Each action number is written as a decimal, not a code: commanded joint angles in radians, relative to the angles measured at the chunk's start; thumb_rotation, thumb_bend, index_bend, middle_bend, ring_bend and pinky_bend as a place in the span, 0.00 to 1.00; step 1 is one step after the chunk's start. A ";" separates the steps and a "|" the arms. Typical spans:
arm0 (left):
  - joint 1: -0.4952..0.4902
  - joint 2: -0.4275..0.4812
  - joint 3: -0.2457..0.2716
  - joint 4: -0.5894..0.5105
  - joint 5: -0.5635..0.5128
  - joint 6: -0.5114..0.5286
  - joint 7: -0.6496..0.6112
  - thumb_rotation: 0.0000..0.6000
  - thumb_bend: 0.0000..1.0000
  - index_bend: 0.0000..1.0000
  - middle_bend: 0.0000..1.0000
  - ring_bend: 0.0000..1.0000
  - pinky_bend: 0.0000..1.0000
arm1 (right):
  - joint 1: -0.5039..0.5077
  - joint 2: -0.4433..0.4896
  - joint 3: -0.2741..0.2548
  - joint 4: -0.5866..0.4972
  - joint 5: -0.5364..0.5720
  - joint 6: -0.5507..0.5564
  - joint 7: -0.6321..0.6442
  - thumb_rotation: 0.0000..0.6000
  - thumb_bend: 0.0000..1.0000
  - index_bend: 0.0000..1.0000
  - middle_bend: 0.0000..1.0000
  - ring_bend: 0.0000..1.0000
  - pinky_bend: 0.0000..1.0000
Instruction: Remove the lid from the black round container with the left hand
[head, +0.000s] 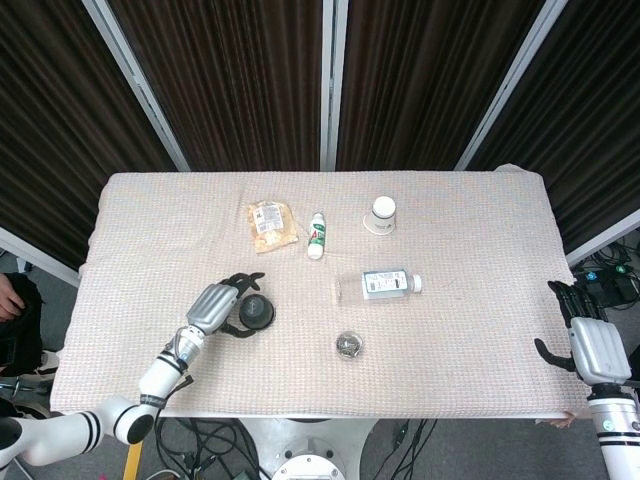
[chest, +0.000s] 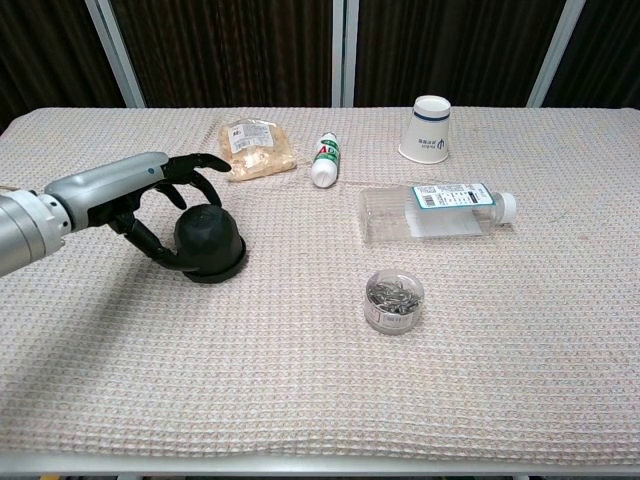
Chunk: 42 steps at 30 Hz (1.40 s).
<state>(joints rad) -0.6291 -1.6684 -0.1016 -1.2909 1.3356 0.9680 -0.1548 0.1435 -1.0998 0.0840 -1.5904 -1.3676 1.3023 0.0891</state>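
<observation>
The black round container (chest: 209, 241) (head: 256, 312) stands upright on the cloth at the front left, with its domed lid on. My left hand (chest: 140, 190) (head: 215, 305) sits just to its left. The fingers (chest: 205, 163) arch apart over the lid's top, and the thumb reaches along the container's left base. I see no firm grip on it. My right hand (head: 597, 345) shows only in the head view, off the table's right front corner, with its fingers spread and nothing in them.
A snack packet (chest: 256, 148), a small white bottle (chest: 325, 160) and an upturned paper cup (chest: 430, 128) lie along the back. A clear plastic bottle (chest: 432, 212) lies on its side at centre right. In front of it stands a small clear tub of metal clips (chest: 394, 300).
</observation>
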 joint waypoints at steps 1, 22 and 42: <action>0.001 -0.005 -0.006 0.000 -0.006 0.004 0.007 1.00 0.10 0.13 0.34 0.19 0.31 | 0.000 -0.001 0.000 0.002 0.001 -0.001 0.000 1.00 0.21 0.05 0.06 0.00 0.01; 0.005 0.064 -0.085 -0.107 -0.019 0.079 0.046 1.00 0.16 0.16 0.41 0.26 0.37 | 0.000 -0.002 0.000 0.008 0.000 -0.001 0.008 1.00 0.21 0.05 0.06 0.00 0.01; 0.014 0.057 -0.086 0.088 -0.075 0.016 -0.029 1.00 0.11 0.14 0.25 0.18 0.31 | 0.003 0.001 0.001 -0.016 -0.001 0.002 -0.019 1.00 0.21 0.05 0.06 0.00 0.01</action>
<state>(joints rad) -0.6171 -1.6193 -0.1892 -1.1931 1.2542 0.9781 -0.1789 0.1459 -1.0985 0.0846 -1.6060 -1.3679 1.3040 0.0704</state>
